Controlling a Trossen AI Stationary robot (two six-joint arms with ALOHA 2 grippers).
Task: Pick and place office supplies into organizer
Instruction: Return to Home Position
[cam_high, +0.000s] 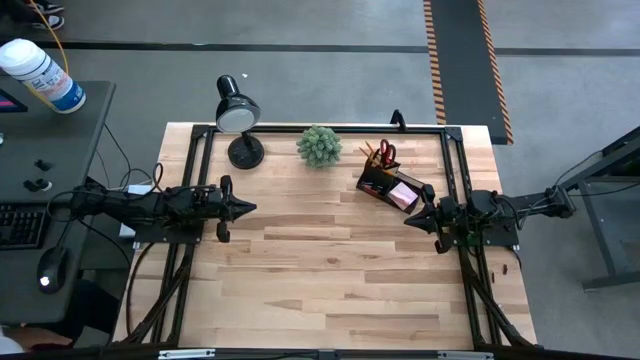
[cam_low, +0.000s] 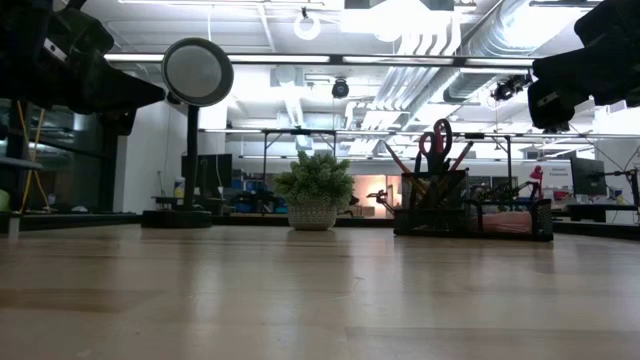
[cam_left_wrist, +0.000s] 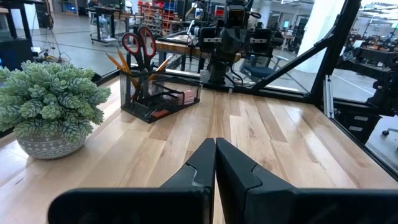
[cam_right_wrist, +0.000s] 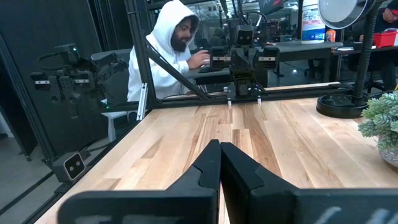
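Scissors stand in the organizer, seen from my left wrist; overhead it sits beside my closed right tool; left tool closed too, both empty.

Black mesh organizer, filled, at the table's back right

The organizer is a small black mesh caddy standing upright on the wooden table, near the back edge on the right side and turned at an angle to the table's edges. Its tall cup compartment holds red-handled scissors, handles up and blades down inside, with thin orange pencils leaning outward on either side of them. The low tray section beside the cup holds a pink sticky-note pad, seen through the mesh wall
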